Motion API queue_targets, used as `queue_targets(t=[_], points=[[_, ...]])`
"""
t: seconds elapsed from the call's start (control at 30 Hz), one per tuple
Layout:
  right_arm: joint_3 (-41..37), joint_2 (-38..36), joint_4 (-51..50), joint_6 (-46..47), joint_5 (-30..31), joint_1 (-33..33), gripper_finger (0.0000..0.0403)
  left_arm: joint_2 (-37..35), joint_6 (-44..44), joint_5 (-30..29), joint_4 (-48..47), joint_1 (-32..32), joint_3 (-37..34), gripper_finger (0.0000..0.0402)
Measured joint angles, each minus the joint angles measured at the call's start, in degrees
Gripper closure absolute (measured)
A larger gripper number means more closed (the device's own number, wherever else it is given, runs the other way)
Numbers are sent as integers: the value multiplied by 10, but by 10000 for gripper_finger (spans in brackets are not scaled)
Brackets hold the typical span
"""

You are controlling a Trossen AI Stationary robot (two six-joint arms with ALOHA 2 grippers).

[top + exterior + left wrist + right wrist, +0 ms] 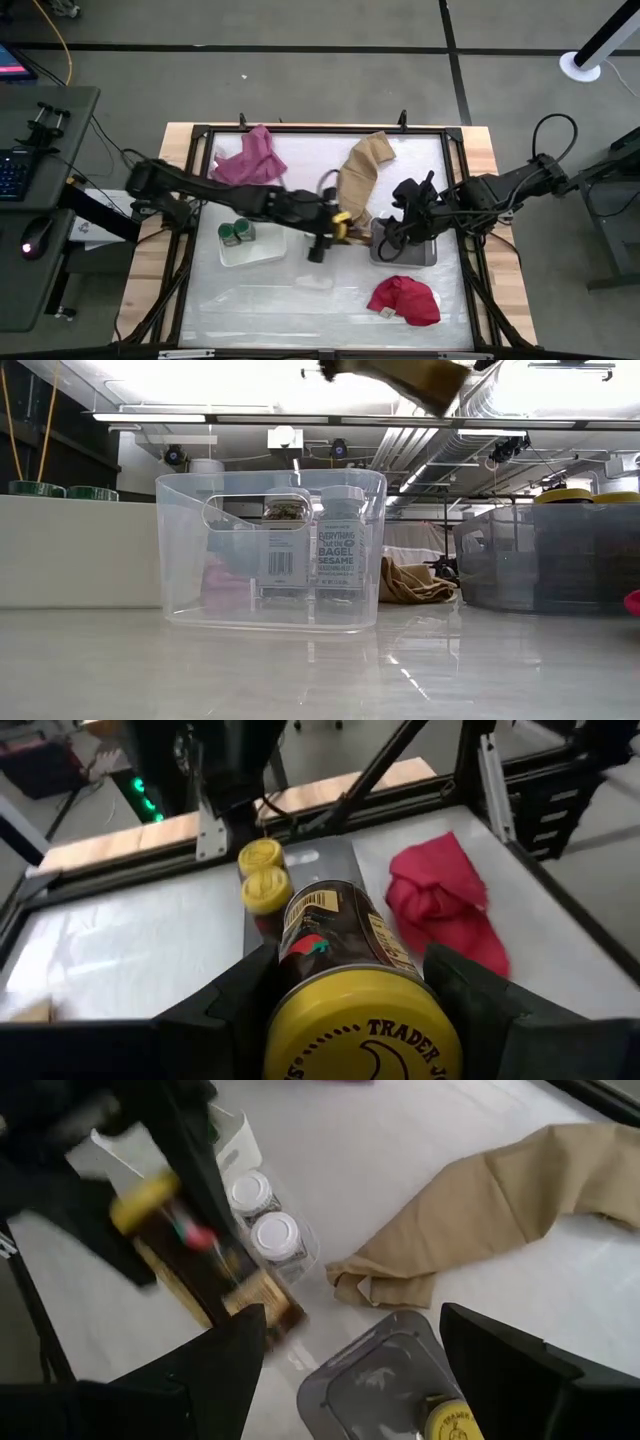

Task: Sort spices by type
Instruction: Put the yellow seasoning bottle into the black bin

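The left gripper (338, 222) hangs mid-table, fingers clamped; the right gripper (392, 232) hovers close by, fingers spread.

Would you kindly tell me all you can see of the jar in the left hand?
The yellow-lidded amber jar is a small cylinder of dark brownish glass or plastic with a printed label and a yellow lid bearing black lettering. It lies roughly on its side, lid toward the wrist, clamped between the left hand's fingers, lifted above the table near the grey tray, where two more yellow-lidded jars stand.
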Motion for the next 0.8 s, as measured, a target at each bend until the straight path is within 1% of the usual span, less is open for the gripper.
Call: queue_targets(t=[0.2, 0.33, 0.43, 0.53, 0.63, 0.7, 0.8], points=[[0, -12, -10, 19, -6, 0, 107, 135, 77, 1, -37, 8, 136, 208], [0, -22, -11, 25, 0, 0, 107, 202, 90, -4, -64, 13, 201, 208], [0, -25, -16, 44, -4, 0, 107, 235, 90, -9, -67, 16, 222, 208], [0, -23, -44, 58, -43, 8, 107, 254, 87, -13, -75, 20, 230, 208], [-10, -9, -91, 83, -62, 29, 109, 257, 81, -15, -82, 21, 230, 208], [-27, 3, -113, 98, -75, 43, 116, 257, 81, -18, -82, 23, 231, 208], [-67, 11, -103, 118, -74, 61, 143, 257, 81, -28, -90, 27, 231, 208]])
